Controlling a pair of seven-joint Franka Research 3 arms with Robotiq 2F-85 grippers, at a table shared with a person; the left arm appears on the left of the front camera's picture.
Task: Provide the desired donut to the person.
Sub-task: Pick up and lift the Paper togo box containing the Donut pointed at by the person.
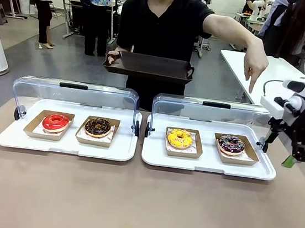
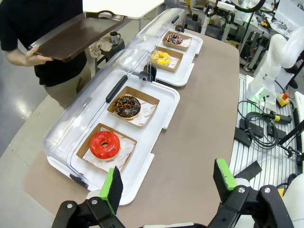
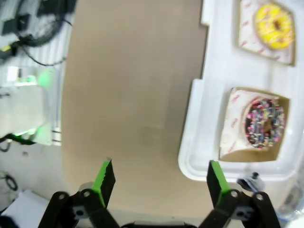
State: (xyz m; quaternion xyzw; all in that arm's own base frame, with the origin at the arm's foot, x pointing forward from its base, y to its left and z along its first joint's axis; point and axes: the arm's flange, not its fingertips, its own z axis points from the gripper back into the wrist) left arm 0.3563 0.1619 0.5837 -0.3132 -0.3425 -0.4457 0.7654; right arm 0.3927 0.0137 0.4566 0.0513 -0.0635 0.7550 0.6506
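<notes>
Four donuts sit in cardboard trays: red [image 1: 55, 123], chocolate [image 1: 98, 127], yellow [image 1: 180, 138] and dark with coloured sprinkles [image 1: 231, 144]. The person [image 1: 163, 26] holds a dark serving tray [image 1: 150, 67] in one hand. Their other hand [image 1: 255, 65] points a finger down toward the sprinkled donut. My right gripper [image 1: 295, 156] hangs open over the table's right side, beside that donut's case. In the right wrist view it [image 3: 160, 179] stands open over bare table, with the sprinkled donut [image 3: 264, 122] to the right. My left gripper [image 2: 167, 183] is open above the table edge near the red donut [image 2: 105, 144].
Two white display cases [image 1: 68, 145] [image 1: 207, 164] stand side by side with their clear lids [image 1: 76, 96] tipped up toward the person. The brown table in front of them is bare. Cables and equipment [image 2: 266, 118] lie off the table beyond the left arm's side.
</notes>
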